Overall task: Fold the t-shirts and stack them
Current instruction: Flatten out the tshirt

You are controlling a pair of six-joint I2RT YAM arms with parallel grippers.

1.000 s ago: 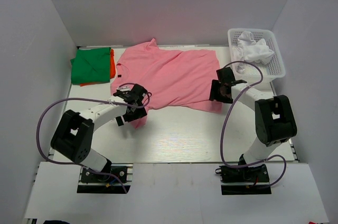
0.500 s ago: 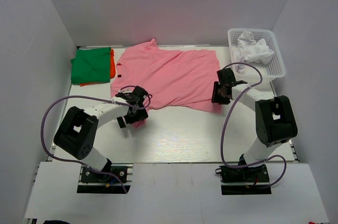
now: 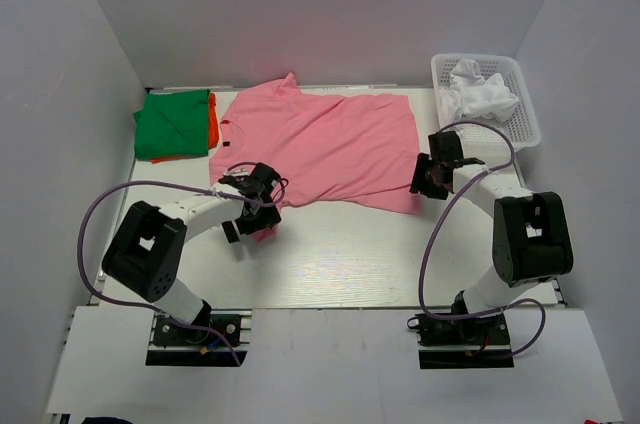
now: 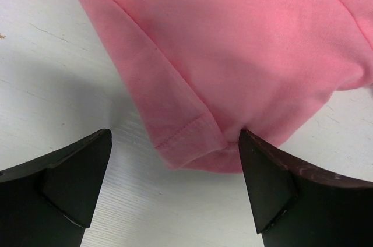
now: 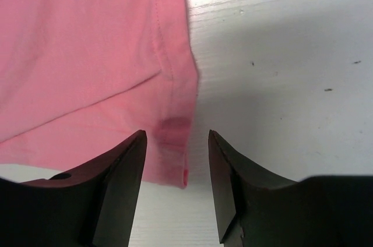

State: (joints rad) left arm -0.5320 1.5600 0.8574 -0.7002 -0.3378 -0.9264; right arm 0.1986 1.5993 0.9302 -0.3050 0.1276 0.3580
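A pink cotton t-shirt point(image 3: 320, 144) is seen spread flat across the far middle of the white table point(image 3: 330, 254), with its collar turned toward the left. In the far left corner a folded green t-shirt point(image 3: 170, 124) is laid on top of an orange garment point(image 3: 213, 119), of which only a narrow strip is shown. A white slotted plastic basket point(image 3: 528, 124) is set in the far right corner, and crumpled white cloth point(image 3: 482, 92) is piled inside it.

The left arm point(image 3: 195, 212) is placed at the near left of the pink t-shirt, where a sleeve end point(image 4: 192, 142) lies toward the near side. Its jaws are spread wide, one on each side of the stitched sleeve hem and low over the table; nothing is gripped between them.

The right arm point(image 3: 480, 179) is placed at the shirt's near right corner point(image 5: 175, 142). Its jaws are parted more narrowly, and the hemmed corner of the pink cloth is found in the gap between them. Whether the cloth is touched by either finger cannot be told.
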